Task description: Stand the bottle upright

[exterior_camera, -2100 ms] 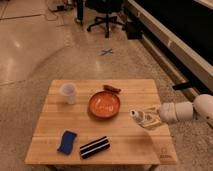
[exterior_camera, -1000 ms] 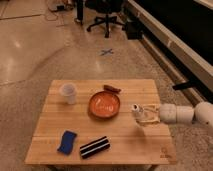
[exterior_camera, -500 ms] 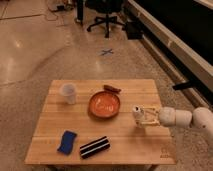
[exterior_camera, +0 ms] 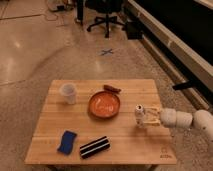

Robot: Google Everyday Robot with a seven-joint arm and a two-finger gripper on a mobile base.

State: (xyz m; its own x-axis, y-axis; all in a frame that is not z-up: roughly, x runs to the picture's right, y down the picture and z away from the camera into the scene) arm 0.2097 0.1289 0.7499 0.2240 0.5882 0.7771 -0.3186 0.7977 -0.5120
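The bottle (exterior_camera: 139, 114) is small, slim and whitish with a white cap. It stands about upright on the wooden table (exterior_camera: 125, 145), just right of the orange bowl (exterior_camera: 104, 105). My gripper (exterior_camera: 145, 118) reaches in from the right on a white arm (exterior_camera: 185, 119). Its fingers (exterior_camera: 151, 116) are closed around the bottle's body, over the table top.
A translucent white cup (exterior_camera: 68, 93) stands at the table's back left. A blue sponge (exterior_camera: 66, 141) and a black-and-white striped object (exterior_camera: 94, 147) lie near the front edge. A small brown item (exterior_camera: 112, 89) lies behind the bowl. An office chair (exterior_camera: 106, 19) stands on the floor beyond.
The bottle in my gripper has turned from tilted to about upright and come down onto the table. The arm has sunk slightly; the other things have not moved.
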